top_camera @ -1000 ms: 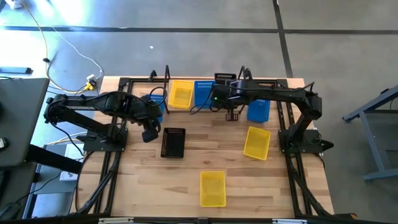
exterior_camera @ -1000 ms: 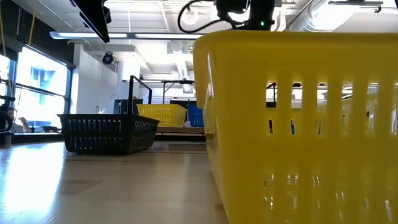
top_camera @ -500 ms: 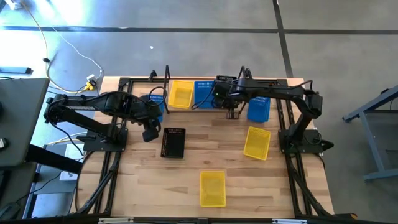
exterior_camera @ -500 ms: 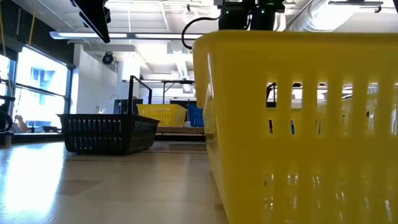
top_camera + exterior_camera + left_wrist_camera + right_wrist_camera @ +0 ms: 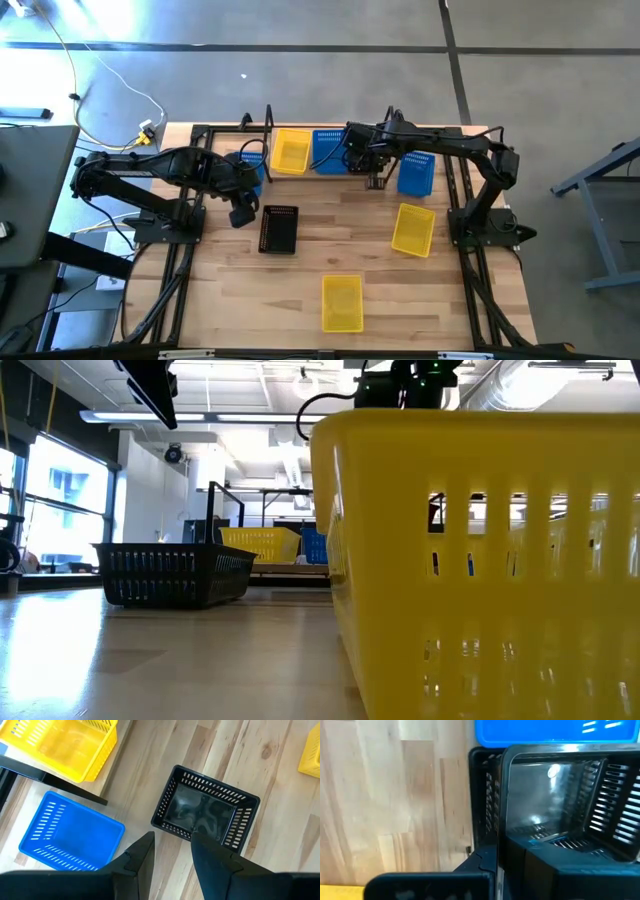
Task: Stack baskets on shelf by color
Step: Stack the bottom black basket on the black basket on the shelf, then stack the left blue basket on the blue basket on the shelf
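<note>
My right gripper reaches over the shelf at the far edge and is shut on a black basket, beside the blue basket and yellow basket standing on the shelf. A second black perforated wall shows just outside the held basket. My left gripper is open and hovers above the table's left part, near another black basket resting flat on the wood. A blue basket lies below my left arm. My right gripper holds the black basket by one side wall at its rim. One finger is inside the basket and one outside, coming from above. The basket sits upright, next to the blue basket. Its underside is hidden.
On the table lie a blue basket near the right arm's base and two yellow baskets; the nearer one fills the low view. Bare wood lies along the near left part.
My right arm has shifted a little toward the table's far edge and right, over the shelf, with its gripper still shut. My left arm and the baskets on the table have kept still.
</note>
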Tool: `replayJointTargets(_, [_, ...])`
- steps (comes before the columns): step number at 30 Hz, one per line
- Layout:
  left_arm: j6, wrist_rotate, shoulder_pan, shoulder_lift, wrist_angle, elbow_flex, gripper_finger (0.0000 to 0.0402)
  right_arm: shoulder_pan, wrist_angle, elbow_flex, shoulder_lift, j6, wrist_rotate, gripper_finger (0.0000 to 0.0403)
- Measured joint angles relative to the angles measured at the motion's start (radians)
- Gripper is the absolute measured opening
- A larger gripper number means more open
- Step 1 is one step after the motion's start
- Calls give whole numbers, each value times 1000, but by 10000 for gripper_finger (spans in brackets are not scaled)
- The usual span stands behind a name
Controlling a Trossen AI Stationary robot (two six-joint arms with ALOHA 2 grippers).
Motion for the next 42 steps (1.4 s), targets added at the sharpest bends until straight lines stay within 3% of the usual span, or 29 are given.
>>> replayJointTargets(4, [0,7,0,0,0,0,117,0,-5,0,0,7,50,12])
replayJointTargets(13, [-74,22,0,0,-44,-2,117,1,-11,3,1,25,45,87])
replayJointTargets(20, [-113,23,0,-1,-108,-88,117,6,-70,81,1,101,14,98])
replayJointTargets(27, [39,15,0,-9,-113,-202,117,1,-98,132,1,122,14,99])
replayJointTargets(35, [311,-110,6,-60,20,-351,117,1,-96,162,1,132,25,99])
replayJointTargets(42, [388,-139,79,-63,113,-474,117,1,-93,164,1,132,31,99])
